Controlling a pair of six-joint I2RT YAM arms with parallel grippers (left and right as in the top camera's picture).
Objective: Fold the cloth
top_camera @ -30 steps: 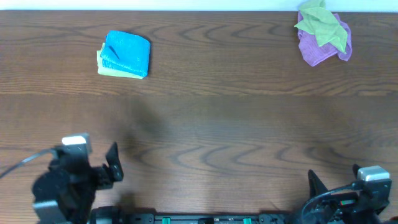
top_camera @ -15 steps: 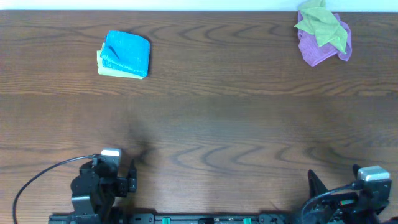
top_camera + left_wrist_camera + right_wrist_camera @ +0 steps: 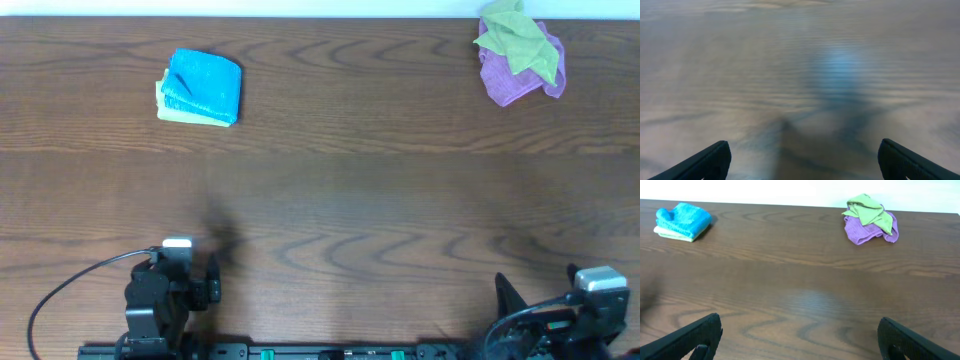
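Observation:
The sky-blue cloth (image 3: 205, 84) lies folded at the far left of the table, on top of a folded light green cloth (image 3: 178, 113). It also shows in the right wrist view (image 3: 682, 219). My left gripper (image 3: 802, 160) is open and empty at the near left edge, pointing at a slant toward bare wood. It shows in the overhead view (image 3: 195, 285). My right gripper (image 3: 800, 337) is open and empty at the near right edge (image 3: 540, 310). Both are far from the cloth.
A crumpled purple cloth (image 3: 520, 75) with a light green cloth (image 3: 515, 40) on it lies at the far right, also in the right wrist view (image 3: 871, 224). The wooden table (image 3: 350, 190) spans the view. A black cable (image 3: 60, 290) loops by the left arm.
My left arm has drawn back to the near edge and shifted right, its wrist now lower. The right arm and the cloths have not moved.

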